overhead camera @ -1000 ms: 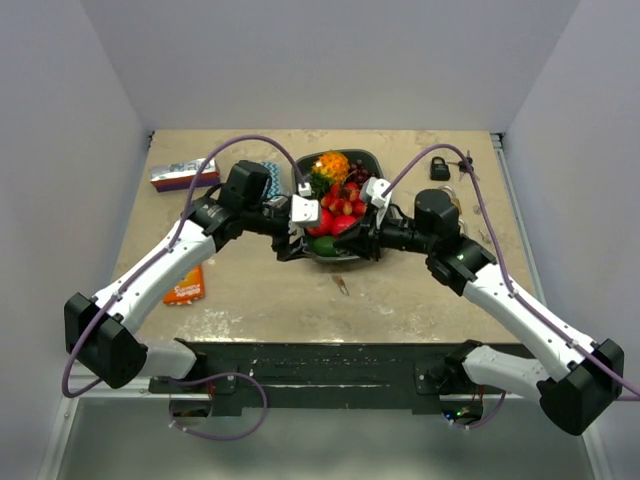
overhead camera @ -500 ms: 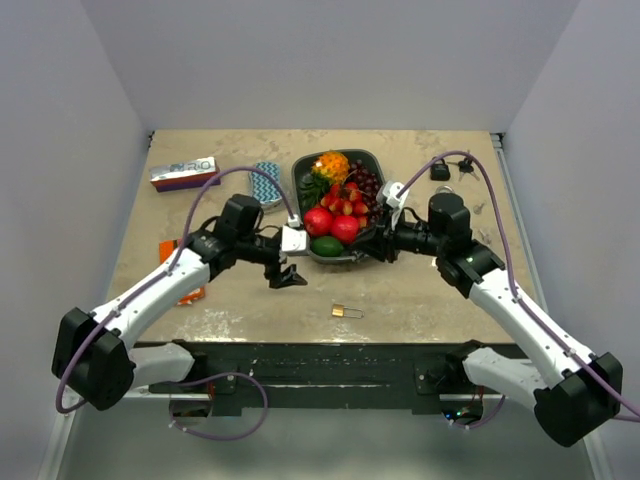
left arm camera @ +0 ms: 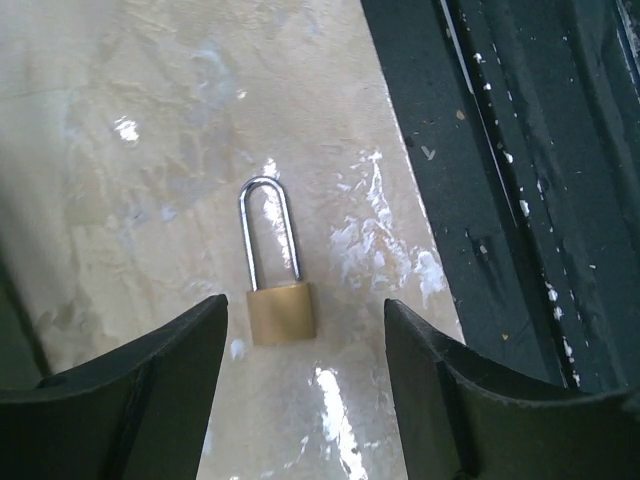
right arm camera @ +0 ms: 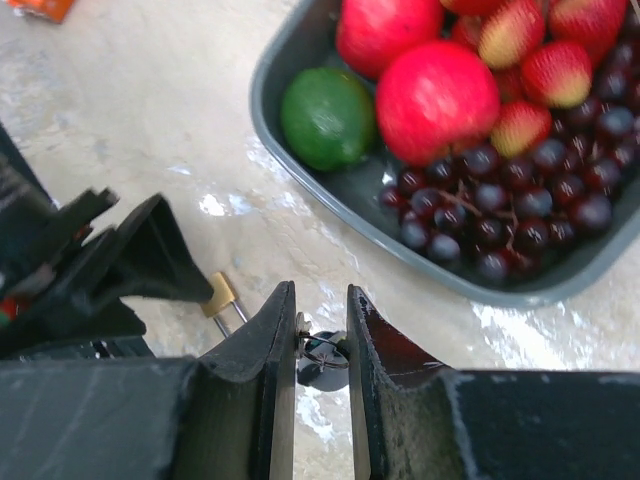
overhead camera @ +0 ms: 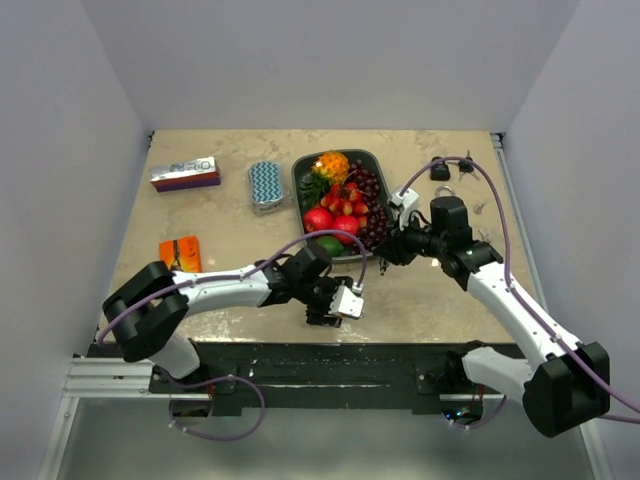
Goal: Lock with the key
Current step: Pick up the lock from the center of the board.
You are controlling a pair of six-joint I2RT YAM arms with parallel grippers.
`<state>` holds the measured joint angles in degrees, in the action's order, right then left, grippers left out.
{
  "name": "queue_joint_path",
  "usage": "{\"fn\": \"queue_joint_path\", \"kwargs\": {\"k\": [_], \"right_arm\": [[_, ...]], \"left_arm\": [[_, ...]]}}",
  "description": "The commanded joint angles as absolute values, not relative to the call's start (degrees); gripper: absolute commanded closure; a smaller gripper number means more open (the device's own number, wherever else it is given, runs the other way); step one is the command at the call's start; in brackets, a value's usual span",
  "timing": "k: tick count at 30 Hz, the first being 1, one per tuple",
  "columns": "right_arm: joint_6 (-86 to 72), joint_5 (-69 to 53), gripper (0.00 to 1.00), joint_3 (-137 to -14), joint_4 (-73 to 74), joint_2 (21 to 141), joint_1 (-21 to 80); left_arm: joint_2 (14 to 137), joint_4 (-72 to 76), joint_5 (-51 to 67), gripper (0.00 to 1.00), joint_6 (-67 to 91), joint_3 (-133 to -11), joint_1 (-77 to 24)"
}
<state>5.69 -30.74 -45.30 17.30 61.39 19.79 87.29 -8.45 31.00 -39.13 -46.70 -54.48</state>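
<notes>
A small brass padlock (left arm camera: 281, 312) with a long steel shackle lies flat on the table near the front edge. It also shows in the right wrist view (right arm camera: 222, 295). In the top view it is hidden under my left gripper (overhead camera: 340, 305). My left gripper (left arm camera: 305, 400) is open, its fingers either side of the padlock body, just above it. My right gripper (overhead camera: 384, 256) hovers beside the fruit tray. It (right arm camera: 322, 330) is shut on a key (right arm camera: 326, 358) with a black head and wire ring, held above the table right of the padlock.
A grey tray (overhead camera: 298, 190) of fruit sits mid-table; its rim (right arm camera: 470, 283) is close to my right gripper. A black padlock (overhead camera: 440, 169) lies at back right. A patterned soft pack, a box (overhead camera: 185, 173) and an orange packet (overhead camera: 180, 252) are on the left. The black front rail (left arm camera: 520, 200) borders the padlock.
My left arm has swung from beside the tray down to the front edge, over the brass padlock. My right gripper has drawn back slightly to the right of the tray.
</notes>
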Motion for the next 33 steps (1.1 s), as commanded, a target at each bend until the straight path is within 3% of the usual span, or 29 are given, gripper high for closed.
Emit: {"fn": "queue_joint_path", "kwargs": {"k": [1,16,22,25,26,27,33], "right_arm": [[2.99,-27.42,1.0,-47.55,19.68,61.09,18.28],[-7.91,-25.31,1.0,-43.95,19.42,58.27,18.19],[-9.66,-25.14,1.0,-43.77,19.78,59.24,18.11],[-9.93,-25.48,1.0,-43.24,19.34,59.5,18.02],[-10.02,-25.49,1.0,-43.16,19.16,59.59,18.02],[-10.11,-25.49,1.0,-43.15,18.99,59.59,18.1],[-9.94,-27.06,1.0,-43.16,18.81,62.13,17.93]], "left_arm": [[90.43,-5.62,27.95,0.32,-42.1,-50.45,-57.04],[96.5,-8.7,22.59,0.37,-42.01,-51.59,-58.09],[96.42,-10.02,20.92,0.61,-41.57,-51.24,-58.18],[94.41,-10.37,20.83,0.78,-41.14,-50.1,-58.01],[93.61,-10.2,21.0,0.91,-40.44,-49.92,-57.57],[92.12,-9.85,22.05,0.97,-39.65,-49.66,-57.13],[85.53,-8.09,36.81,1.0,-26.47,-51.33,-47.56]]}}
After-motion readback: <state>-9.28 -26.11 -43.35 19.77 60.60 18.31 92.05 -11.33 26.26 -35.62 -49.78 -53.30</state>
